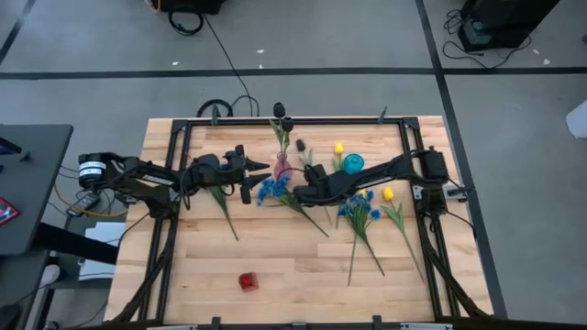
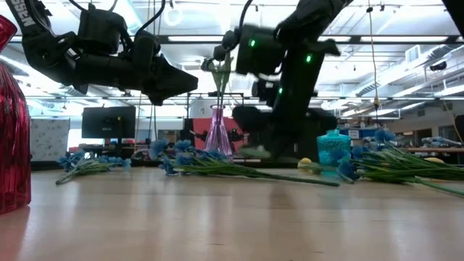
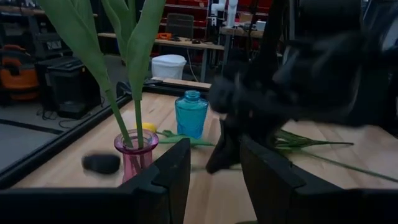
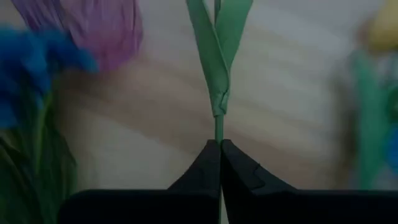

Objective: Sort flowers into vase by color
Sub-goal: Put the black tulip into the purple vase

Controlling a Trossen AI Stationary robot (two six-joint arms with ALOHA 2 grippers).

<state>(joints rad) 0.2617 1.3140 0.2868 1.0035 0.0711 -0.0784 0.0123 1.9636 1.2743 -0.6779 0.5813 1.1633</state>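
A slim pink vase (image 1: 282, 169) holds two dark tulips (image 1: 283, 117) on leafy stems (image 3: 124, 74). A teal vase (image 1: 353, 163) stands to its right. Another dark tulip (image 1: 301, 145) lies by the pink vase, its blossom (image 3: 101, 163) on the wood. Blue bunches (image 1: 271, 189) (image 1: 361, 207) and yellow tulips (image 1: 338, 147) (image 1: 388, 192) lie on the table. My right gripper (image 1: 308, 174) (image 4: 219, 149) is low beside the pink vase, shut on a green stem. My left gripper (image 1: 264, 170) (image 3: 214, 180) hovers open just left of the pink vase and touches nothing. My right gripper pinches a thin green stem (image 4: 219, 132) between its two fingertips, just below where two leaves (image 4: 217, 56) branch off. The fingers (image 3: 219, 155) come from above, pointing down at the table. The stem runs on away from the fingers; its blossom is outside the right wrist view.
A red vase (image 1: 247, 281) (image 2: 11, 123) stands near the table's near edge. A black frame (image 1: 174, 183) runs along the table's left, right and far sides. Bare wood lies between the flowers and the near edge. The two grippers are close together around the pink vase.
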